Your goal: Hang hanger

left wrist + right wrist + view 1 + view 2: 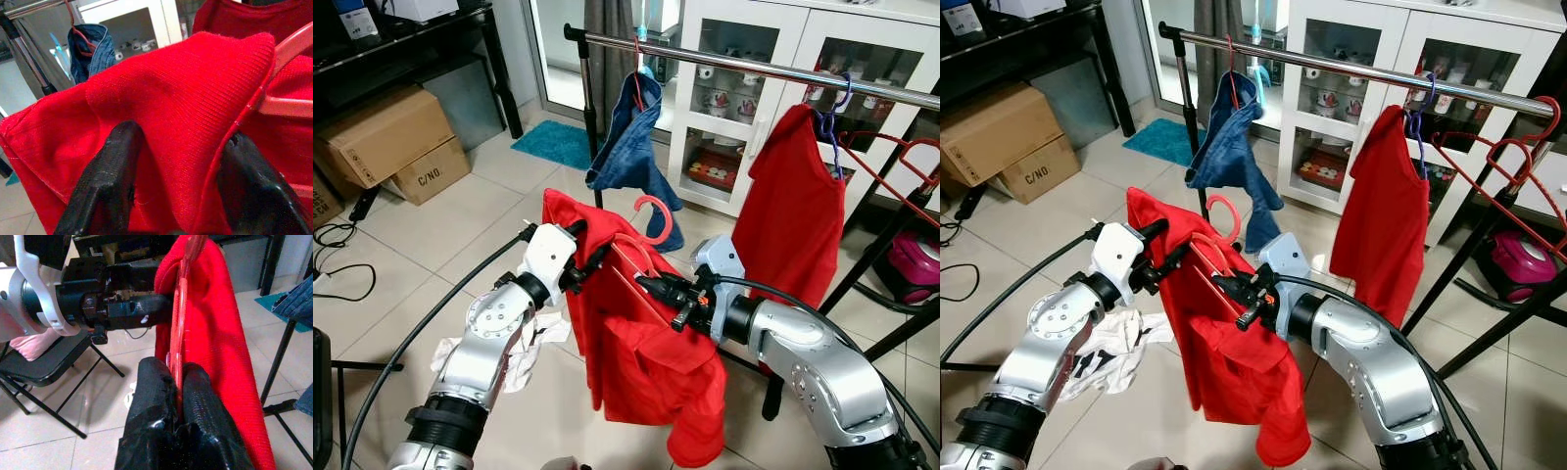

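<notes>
A red shirt (pixel 646 362) hangs on a pink hanger (pixel 656 211), held in the air between my two arms, below and in front of the silver clothes rail (pixel 754 67). My left gripper (pixel 590 262) is open around the shirt's shoulder, with a fold of cloth between its fingers (pixel 122 161). From the other side, my right gripper (pixel 651 287) is shut on the hanger's thin bar (pixel 183 308). The hanger's hook points up, free of the rail. A blue denim garment (pixel 631 137) and another red shirt (pixel 793 206) hang on the rail.
Empty red hangers (pixel 901 166) hang at the rail's right end. A white glass-door cabinet (pixel 744 108) stands behind the rail. Cardboard boxes (pixel 386 137) and a black shelf are at the left, a teal mat (pixel 553 142) and a white cloth (pixel 543 338) lie on the tiled floor.
</notes>
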You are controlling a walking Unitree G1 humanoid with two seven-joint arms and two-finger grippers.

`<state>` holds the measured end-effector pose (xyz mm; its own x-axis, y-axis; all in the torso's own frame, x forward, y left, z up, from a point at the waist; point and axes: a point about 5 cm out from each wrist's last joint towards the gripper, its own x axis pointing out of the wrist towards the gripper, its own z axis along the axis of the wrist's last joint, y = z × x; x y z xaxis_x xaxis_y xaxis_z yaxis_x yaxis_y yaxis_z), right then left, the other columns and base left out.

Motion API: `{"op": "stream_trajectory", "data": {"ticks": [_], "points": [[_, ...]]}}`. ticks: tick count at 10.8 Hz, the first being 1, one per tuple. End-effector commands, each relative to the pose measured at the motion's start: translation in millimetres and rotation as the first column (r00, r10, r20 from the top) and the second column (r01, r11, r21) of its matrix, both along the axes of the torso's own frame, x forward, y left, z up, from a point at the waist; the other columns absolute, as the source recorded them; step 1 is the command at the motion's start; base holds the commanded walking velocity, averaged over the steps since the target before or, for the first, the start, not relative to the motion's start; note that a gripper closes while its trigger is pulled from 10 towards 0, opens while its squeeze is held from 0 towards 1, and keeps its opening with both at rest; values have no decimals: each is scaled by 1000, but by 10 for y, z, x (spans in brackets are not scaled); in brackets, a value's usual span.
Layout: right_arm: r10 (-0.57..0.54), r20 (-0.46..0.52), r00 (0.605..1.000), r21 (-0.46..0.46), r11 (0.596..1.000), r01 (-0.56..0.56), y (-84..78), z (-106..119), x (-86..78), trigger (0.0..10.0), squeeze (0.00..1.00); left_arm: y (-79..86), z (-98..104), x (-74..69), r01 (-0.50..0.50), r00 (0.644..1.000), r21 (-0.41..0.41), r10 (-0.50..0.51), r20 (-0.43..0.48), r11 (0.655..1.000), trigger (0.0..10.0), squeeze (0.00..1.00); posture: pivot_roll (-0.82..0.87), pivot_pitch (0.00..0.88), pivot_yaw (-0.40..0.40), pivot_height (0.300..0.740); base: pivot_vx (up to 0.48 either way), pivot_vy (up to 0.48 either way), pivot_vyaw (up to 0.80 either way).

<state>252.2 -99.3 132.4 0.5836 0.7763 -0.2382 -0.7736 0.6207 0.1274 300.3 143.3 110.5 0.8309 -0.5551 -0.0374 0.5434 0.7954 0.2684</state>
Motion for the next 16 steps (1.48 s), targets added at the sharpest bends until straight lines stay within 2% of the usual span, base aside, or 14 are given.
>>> {"op": "stream_trajectory", "data": {"ticks": [1,6,9,12,14,16], "points": [[7,40,999,18,1000,-7,14,103,-1,0,0,35,3,4,-19,1000,-13,19,2,1000,0,0,-83,0,49,740,0,0,0],[-23,41,999,4,1000,23,-11,92,47,0,0,98,6,-11,-55,998,-37,55,-9,998,0,0,-80,0,45,740,0,0,0],[-62,46,997,-63,996,65,-64,52,124,0,0,215,46,-69,-78,997,-34,78,-4,996,0,0,-76,0,36,740,0,0,0],[-40,70,997,-125,991,48,-107,23,132,0,0,492,182,-55,-161,987,18,160,28,987,0,0,-74,0,37,740,0,0,0],[40,95,995,-209,978,-19,-117,-7,114,0,0,620,405,28,-203,976,58,196,99,978,0,0,-66,0,36,740,0,0,0],[166,68,984,-365,922,-130,-212,-138,49,0,0,801,715,89,-217,970,155,195,146,964,0,0,-58,0,32,740,0,0,0]]}}
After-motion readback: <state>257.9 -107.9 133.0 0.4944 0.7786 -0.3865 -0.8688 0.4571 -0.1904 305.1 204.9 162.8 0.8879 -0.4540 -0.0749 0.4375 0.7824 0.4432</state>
